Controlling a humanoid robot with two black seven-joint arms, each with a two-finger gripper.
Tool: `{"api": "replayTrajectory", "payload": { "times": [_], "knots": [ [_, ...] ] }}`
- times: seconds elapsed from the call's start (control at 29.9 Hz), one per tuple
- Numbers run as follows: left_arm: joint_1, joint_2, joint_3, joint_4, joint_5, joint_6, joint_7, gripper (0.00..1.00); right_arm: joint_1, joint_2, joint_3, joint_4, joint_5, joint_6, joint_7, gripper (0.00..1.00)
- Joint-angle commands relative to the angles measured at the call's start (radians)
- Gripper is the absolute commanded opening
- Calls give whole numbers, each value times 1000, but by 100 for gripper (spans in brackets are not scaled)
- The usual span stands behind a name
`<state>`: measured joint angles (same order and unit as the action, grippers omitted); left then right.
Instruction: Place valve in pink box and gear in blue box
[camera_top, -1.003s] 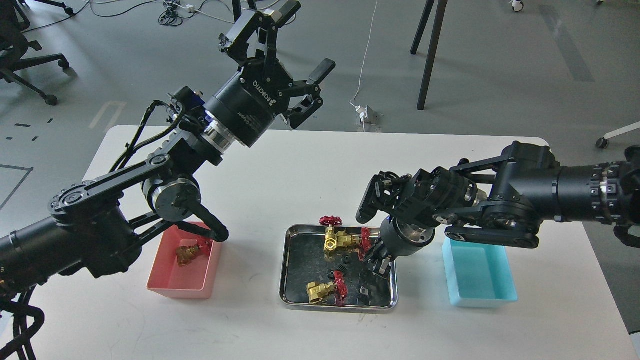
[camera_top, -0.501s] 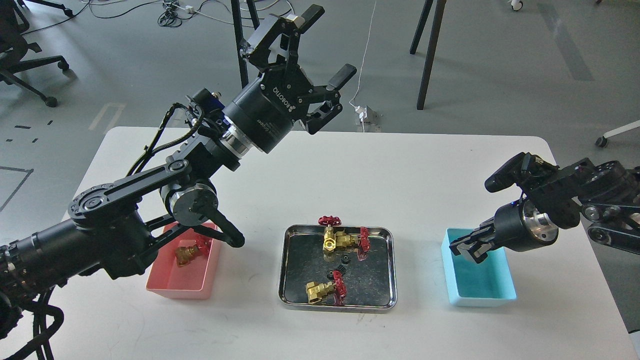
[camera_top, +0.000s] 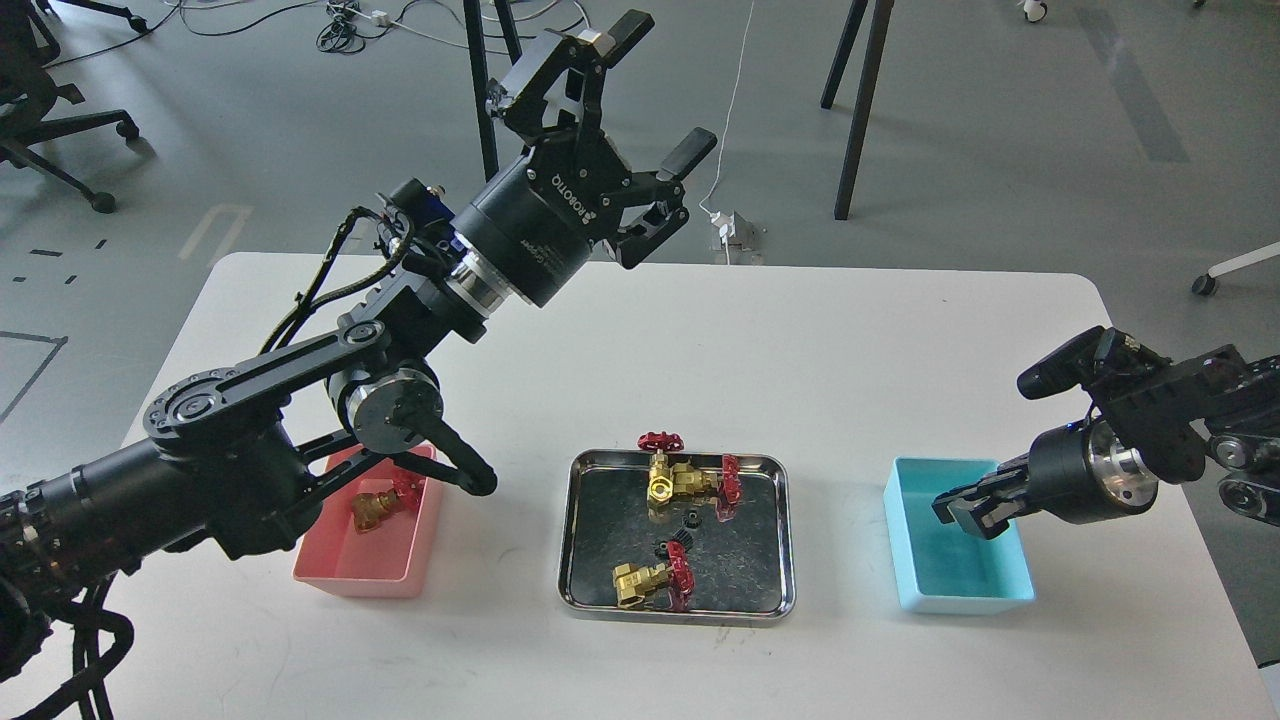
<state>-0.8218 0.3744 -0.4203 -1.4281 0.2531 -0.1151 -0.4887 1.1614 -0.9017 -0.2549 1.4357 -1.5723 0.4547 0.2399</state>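
Observation:
My right gripper (camera_top: 952, 506) hangs just above the blue box (camera_top: 962, 600); whether there is a gear between its fingers, I can't make out. The box looks empty. Two black gears (camera_top: 688, 520) lie in the steel tray (camera_top: 575, 540) with brass valves with red handwheels, at the back (camera_top: 678, 484) and at the front (camera_top: 645, 580). One valve (camera_top: 375, 508) lies in the pink box (camera_top: 350, 575). My left gripper (camera_top: 662, 88) is open and empty, raised high over the table's far edge.
My left arm's elbow (camera_top: 385, 405) hangs over the pink box's back rim. The white table (camera_top: 780, 350) ends close behind the left gripper. Chair and stand legs are on the floor beyond.
My right gripper lifted out of the tray and swung right to above the blue box. My left gripper shifted right, still open.

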Motion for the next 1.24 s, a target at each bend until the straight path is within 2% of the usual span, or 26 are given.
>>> {"api": "replayTrajectory", "payload": {
  "times": [0.0,0.1,0.23,0.33,0.43,0.53,0.6,0.7,0.77,0.87,1.0,1.2],
  "knots": [
    [-17,3,-3,26,18,-3,0,99,-15,0,5,-9,9,-33,-10,59],
    [-68,7,-2,61,18,-5,0,99,-32,1,8,-29,12,-73,-13,100],
    [-149,20,11,152,18,-9,0,99,-55,0,68,-60,20,-123,-13,98],
    [-189,20,12,221,11,-37,0,99,-65,6,179,-87,137,-201,-14,98],
    [-214,9,6,299,-12,-87,0,99,-75,55,325,-171,433,-316,-13,98],
    [-218,-44,-11,455,-128,-98,0,99,-78,199,462,-305,799,-456,-13,98],
    [-221,-94,-11,567,-193,-126,0,99,-71,295,555,-430,985,-473,-2,98],
    [-221,-100,-18,672,-199,-260,0,99,-66,421,722,-593,1130,-394,7,98],
    [-218,-94,-20,692,-198,-374,0,99,-72,481,854,-658,1173,-241,24,98],
    [-189,-71,-18,689,-198,-374,0,99,-121,517,1011,-722,1274,34,29,98],
    [-138,-48,-25,686,-196,-374,0,99,-178,544,1053,-805,1416,34,27,98],
    [-148,-89,-28,686,-196,-374,0,100,-200,549,1073,-802,1428,34,32,99]
  ]
}}
